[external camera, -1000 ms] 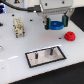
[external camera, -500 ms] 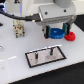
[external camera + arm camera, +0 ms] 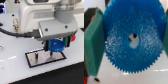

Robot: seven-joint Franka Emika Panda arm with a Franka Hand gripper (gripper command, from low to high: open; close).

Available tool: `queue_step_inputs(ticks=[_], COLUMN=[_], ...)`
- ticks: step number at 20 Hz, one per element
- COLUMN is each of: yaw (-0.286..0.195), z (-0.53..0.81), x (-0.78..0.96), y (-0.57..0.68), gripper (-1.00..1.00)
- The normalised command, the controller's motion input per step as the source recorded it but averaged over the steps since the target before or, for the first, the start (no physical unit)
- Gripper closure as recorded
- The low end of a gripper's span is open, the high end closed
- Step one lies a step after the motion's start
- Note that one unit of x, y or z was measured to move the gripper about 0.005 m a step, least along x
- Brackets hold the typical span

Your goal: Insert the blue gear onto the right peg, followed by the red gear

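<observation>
White desk [image 3: 12, 70] under grey plate [image 3: 37, 59]. Gripper [image 3: 55, 46] clenched on blue gear [image 3: 132, 39], hovering above plate's right peg end. First step underway; next: align hub hole, lower. Red gear mostly hidden.

We see the blue gear [image 3: 132, 39] between the jaws as grainy matt plastic; the tabletop [image 3: 15, 70] looks smooth, glossy white.

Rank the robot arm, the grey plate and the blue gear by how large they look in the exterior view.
1. Robot arm, cropped by the frame.
2. Grey plate.
3. Blue gear, partly hidden.
</observation>
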Motion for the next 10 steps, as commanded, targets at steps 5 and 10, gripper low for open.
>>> queue_step_inputs(ticks=[5, 10], yaw=[0.0, 0.0], z=[-0.01, 0.41], x=[0.06, 0.08], y=[-0.1, -0.09], gripper=[1.0, 1.0])
